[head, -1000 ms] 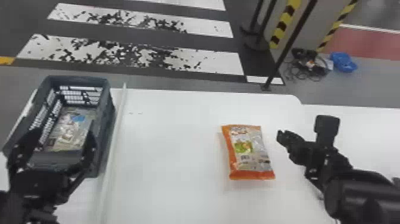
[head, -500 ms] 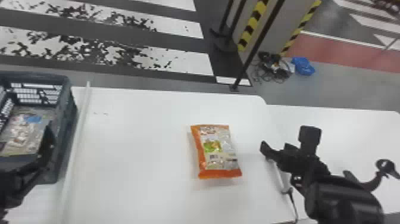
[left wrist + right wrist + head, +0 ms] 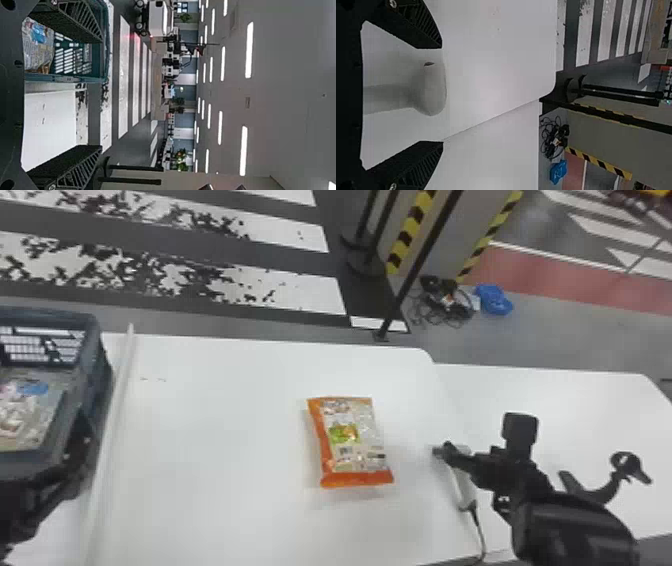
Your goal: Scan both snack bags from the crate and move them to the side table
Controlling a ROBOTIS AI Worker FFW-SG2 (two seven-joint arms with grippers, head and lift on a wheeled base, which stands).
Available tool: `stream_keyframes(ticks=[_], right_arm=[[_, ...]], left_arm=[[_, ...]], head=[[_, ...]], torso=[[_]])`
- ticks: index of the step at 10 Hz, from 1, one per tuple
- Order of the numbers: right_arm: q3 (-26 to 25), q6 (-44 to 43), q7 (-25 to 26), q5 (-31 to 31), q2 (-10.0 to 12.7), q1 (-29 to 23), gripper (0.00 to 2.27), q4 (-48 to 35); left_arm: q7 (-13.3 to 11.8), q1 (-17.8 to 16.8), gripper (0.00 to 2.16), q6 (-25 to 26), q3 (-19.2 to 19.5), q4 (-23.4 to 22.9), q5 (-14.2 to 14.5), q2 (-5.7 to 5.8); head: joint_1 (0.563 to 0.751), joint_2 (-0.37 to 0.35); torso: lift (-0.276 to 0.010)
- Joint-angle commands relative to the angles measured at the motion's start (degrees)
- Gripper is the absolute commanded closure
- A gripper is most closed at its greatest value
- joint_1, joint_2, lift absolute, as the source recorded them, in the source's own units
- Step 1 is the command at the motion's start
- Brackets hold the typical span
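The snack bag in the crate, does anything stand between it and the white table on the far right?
Yes. First the crate's side wall, then the long white strip. Beyond that lies the orange snack bag, and farther right, the scanner. The crated bag would probably need lifting over that wall.

crate (image 3: 98, 377) and bag inside (image 3: 24, 410) cut off, print on orange bag (image 3: 352, 440) blurred
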State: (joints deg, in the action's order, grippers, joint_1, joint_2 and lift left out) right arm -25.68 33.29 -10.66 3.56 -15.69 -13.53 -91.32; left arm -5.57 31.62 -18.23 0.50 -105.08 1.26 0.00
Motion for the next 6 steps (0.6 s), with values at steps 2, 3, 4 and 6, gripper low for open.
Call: stream_keyframes(ticks=[2,3,4,6], right_arm=[[-0.95,0.07,-1.73,0.66,-0.31,-2.38,0.06,0.8],[-0.95,-0.1,-2.61,0.75,-0.31,-2.47,0.06,1.68],[-0.78,-0.1,-3.31,0.75,-0.75,-2.29,0.06,2.91],[0.8,-0.81,-3.58,0.48,-2.5,0.52,0.06,7.92]], left_arm=[[0.04,-0.15,0.04,-0.09,-0.14,0.57,-0.03,-0.15],[0.04,-0.24,0.04,-0.09,-0.23,0.84,-0.12,-0.15],[0.04,-0.24,0.04,-0.09,-0.5,1.1,-0.21,-0.15],[0.13,-0.33,0.04,-0.09,-0.67,1.28,-0.3,-0.15]], head=[[0.695,-0.35],[0.695,-0.35],[0.695,-0.35],[0.695,-0.35]], torso=[[-0.029],[-0.029],[-0.029],[-0.029]])
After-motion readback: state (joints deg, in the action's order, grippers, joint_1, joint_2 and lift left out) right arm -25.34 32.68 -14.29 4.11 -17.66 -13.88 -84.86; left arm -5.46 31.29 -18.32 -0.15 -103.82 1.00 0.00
